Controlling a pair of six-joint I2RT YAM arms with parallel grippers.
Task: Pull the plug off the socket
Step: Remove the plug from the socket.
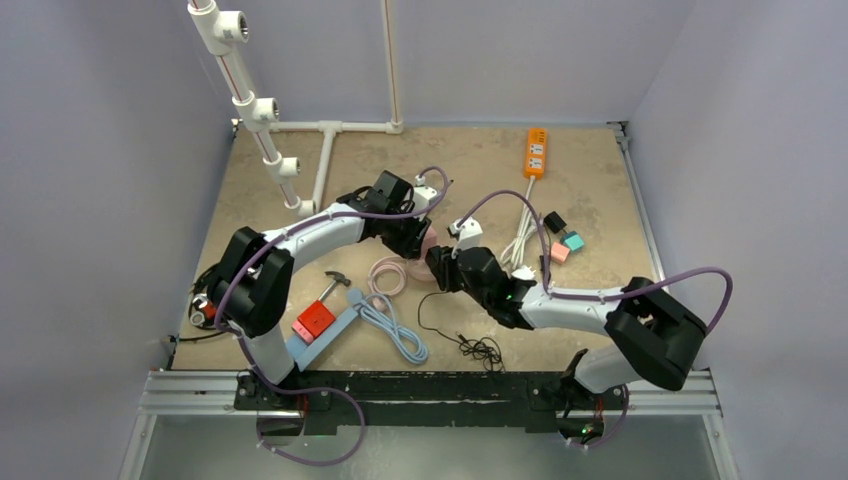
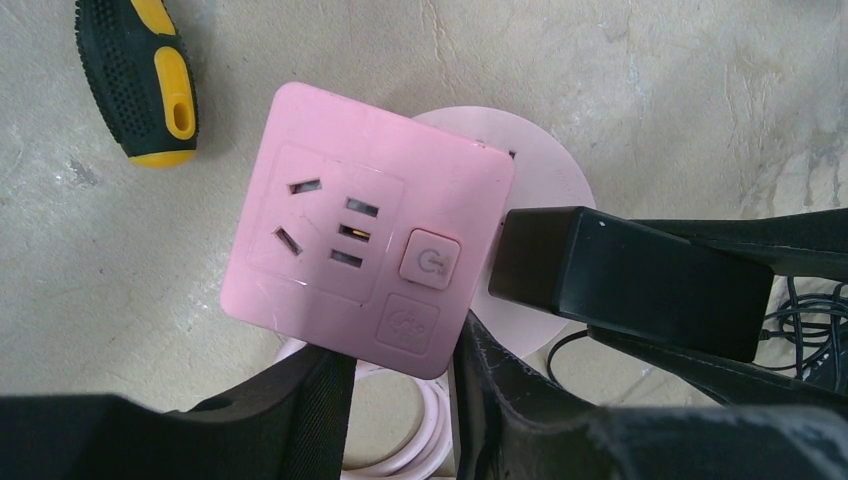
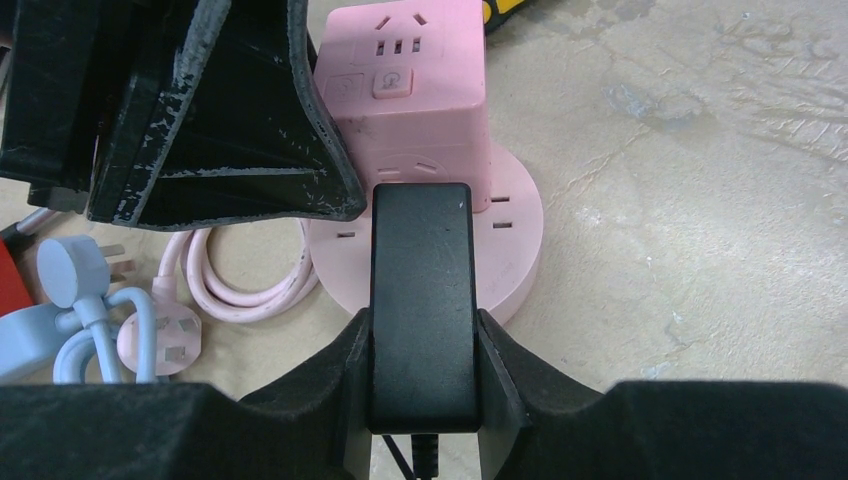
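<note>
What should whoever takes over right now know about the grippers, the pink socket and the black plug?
Grippers: the right gripper is shut on the black plug, one finger on each side. The left gripper is at the lower edge of the pink socket cube, jaws partly closed; it is unclear whether it grips the cube.
Things: the cube stands on its round pink base on the table. The plug's end sits against the cube's side and looks seated.
Done: plug grasped.
Left: steady the socket, then pull the plug straight out.
</note>
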